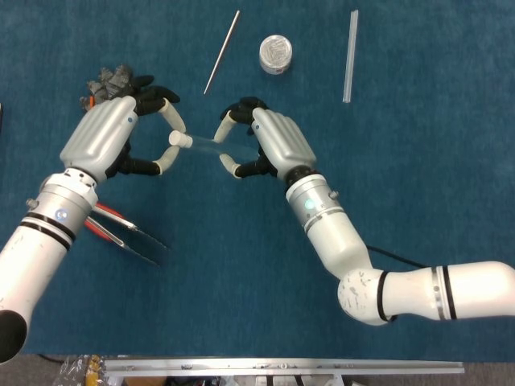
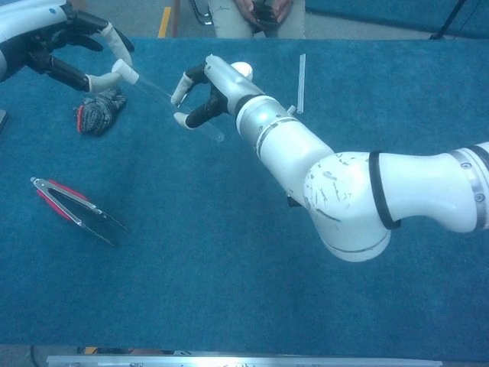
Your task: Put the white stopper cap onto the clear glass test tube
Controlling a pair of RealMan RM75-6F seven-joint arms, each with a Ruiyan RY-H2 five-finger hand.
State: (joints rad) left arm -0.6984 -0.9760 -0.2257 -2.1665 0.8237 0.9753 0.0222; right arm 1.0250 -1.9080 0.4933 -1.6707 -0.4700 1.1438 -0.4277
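I note my left hand [image 1: 109, 137] pinching the white stopper cap [image 1: 179, 140] at the tube's mouth, other fingers curled; my right hand [image 1: 269, 145] pinches the clear glass test tube [image 1: 205, 144], remaining fingers loosely apart.

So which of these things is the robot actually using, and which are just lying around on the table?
In use:
- white stopper cap, pinched by the left hand
- clear glass test tube, held by the right hand

Lying about:
- red-handled tongs
- grey glove
- metal rod
- round tin
- clear stick
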